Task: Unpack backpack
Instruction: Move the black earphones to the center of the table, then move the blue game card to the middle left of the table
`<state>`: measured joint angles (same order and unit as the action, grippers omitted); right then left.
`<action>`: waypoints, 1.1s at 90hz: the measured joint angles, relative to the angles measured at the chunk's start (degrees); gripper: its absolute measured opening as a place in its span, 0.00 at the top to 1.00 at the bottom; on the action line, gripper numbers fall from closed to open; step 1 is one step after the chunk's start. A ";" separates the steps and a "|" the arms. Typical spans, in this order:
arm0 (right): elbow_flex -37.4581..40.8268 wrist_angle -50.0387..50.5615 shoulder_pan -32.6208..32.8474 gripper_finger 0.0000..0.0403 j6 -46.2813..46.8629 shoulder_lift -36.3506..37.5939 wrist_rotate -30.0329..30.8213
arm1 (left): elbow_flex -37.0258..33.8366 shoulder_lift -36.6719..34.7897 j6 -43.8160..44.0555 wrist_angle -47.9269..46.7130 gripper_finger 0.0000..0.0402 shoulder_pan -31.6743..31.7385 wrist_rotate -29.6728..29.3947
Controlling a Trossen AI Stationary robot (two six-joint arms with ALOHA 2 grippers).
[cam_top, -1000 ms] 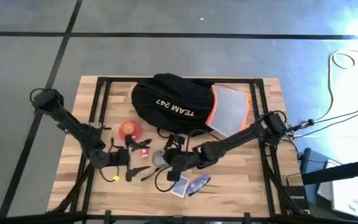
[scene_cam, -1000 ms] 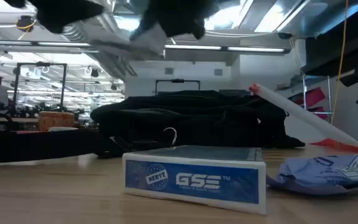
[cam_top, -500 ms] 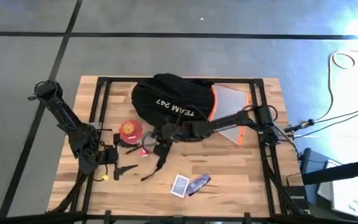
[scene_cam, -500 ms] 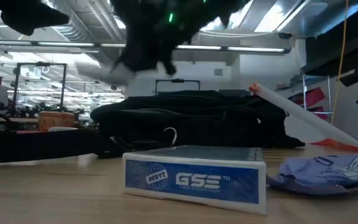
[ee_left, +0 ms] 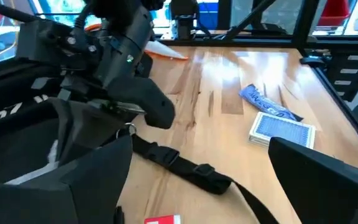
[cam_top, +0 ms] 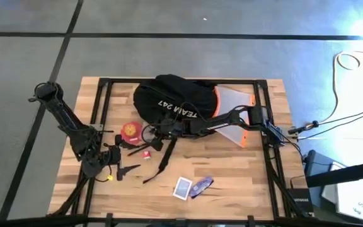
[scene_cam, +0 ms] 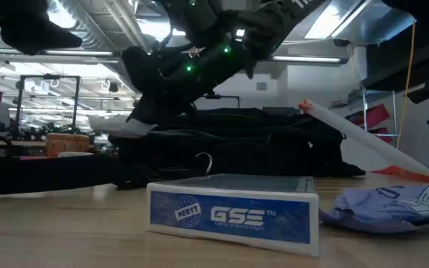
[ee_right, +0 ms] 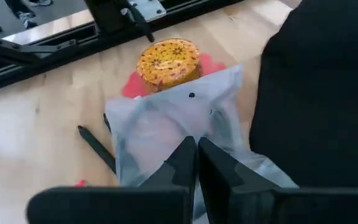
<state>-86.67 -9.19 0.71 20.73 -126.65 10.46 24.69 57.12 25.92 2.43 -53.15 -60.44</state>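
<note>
The backpack [cam_top: 172, 101] lies on its side at the far middle of the table [cam_top: 244, 183], lettering up, a loose strap [cam_top: 167, 151] trailing toward us. We have the right gripper [cam_top: 151, 130] at its near edge, fingers [ee_right: 188, 163] pinched together on a clear plastic bag [ee_right: 166, 134] beside the round orange item [cam_top: 130, 130]. We judge we are mid-step, carrying out one piece of the contents. Next we need a bare patch of table to set the bag on, well apart from the card box [cam_top: 183, 187] and blue wrapper [cam_top: 201, 186], then let go. Our left gripper [cam_top: 120, 169] waits low over the near left of the table, fingers spread, holding nothing
</note>
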 joint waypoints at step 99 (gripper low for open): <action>0.62 34.01 25.65 0.28 1.04 17.29 23.78 | -0.07 0.04 2.61 -0.32 0.10 0.93 -0.42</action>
<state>-86.06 24.82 26.36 21.77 -109.36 34.24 24.62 57.17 28.53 2.10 -52.21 -60.86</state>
